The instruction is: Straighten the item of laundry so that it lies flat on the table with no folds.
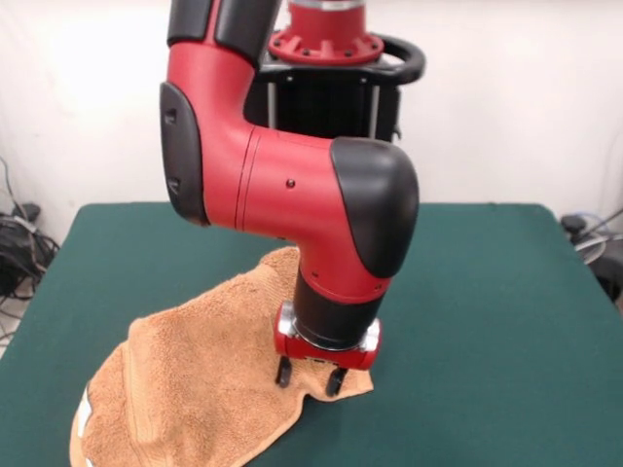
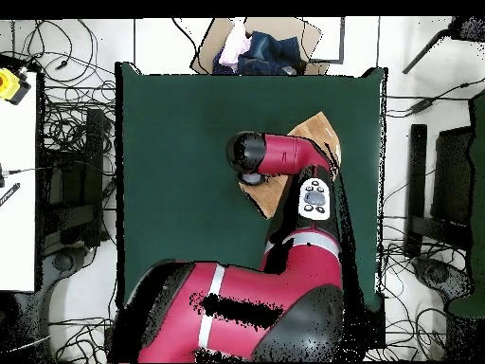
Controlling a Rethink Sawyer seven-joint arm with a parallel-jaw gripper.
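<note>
The orange-tan towel [image 1: 195, 370] lies rumpled on the green table [image 1: 487, 292], toward the front left in the front view. Its left part is folded over in a ridge, and a small white tag [image 1: 83, 413] shows at its left edge. My gripper [image 1: 310, 377] points straight down at the towel's right corner, its two black fingertips [image 1: 283, 372] apart and resting on the cloth. In the overhead view my arm hides most of the towel [image 2: 317, 133]; only its far corner and a strip beside the wrist show on the table [image 2: 180, 142].
A cardboard box with clothes [image 2: 256, 47] stands beyond the table's far edge in the overhead view. Cables [image 1: 19, 243] lie on the floor around the table. A white bench with a yellow object [image 2: 9, 85] stands at the left.
</note>
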